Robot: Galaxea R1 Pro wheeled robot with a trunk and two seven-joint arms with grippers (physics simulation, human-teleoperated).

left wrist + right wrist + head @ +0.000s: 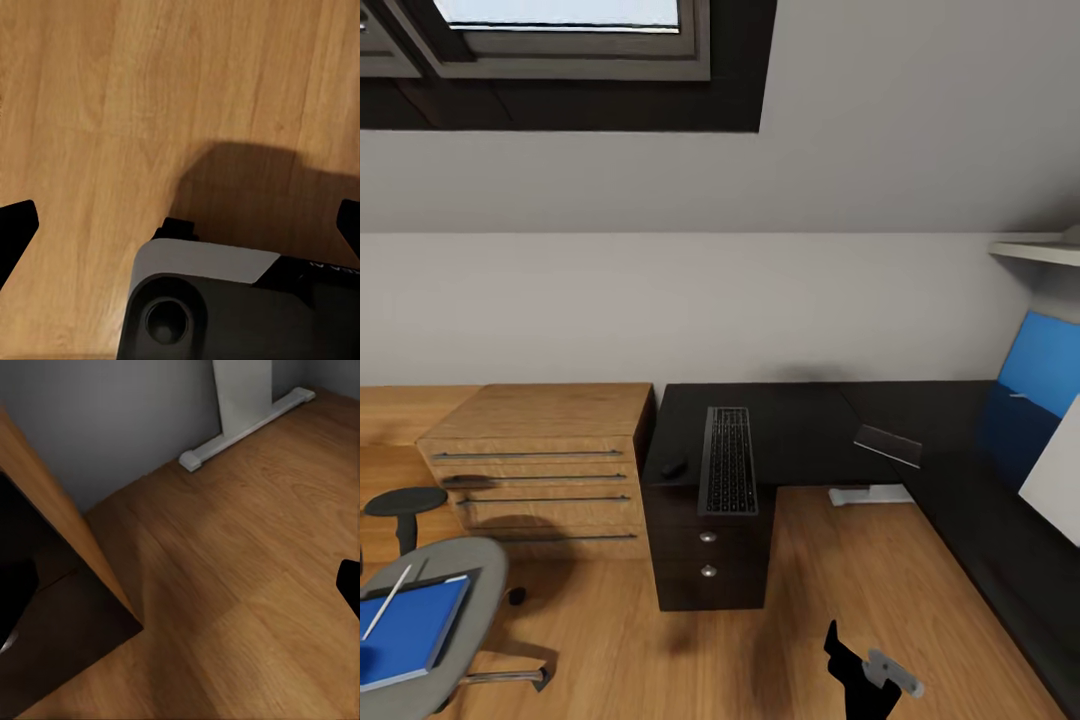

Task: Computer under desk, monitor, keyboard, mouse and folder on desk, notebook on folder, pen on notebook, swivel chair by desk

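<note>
On desk (800, 425) — one keyboard (727, 459), one mouse (674, 467); fingers on left arm — apart, nothing between them.

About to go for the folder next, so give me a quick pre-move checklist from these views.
1. Keyboard on the desk: ok.
2. Mouse beside the keyboard: ok.
3. Folder on the desk: not ok, it lies on the swivel chair.
4. A thin white stick rests on the folder; could slide off when lifted: not ok.
5. Left gripper free: fingers apart, nothing between them: ok.
6. Right gripper state: cannot tell.
</note>
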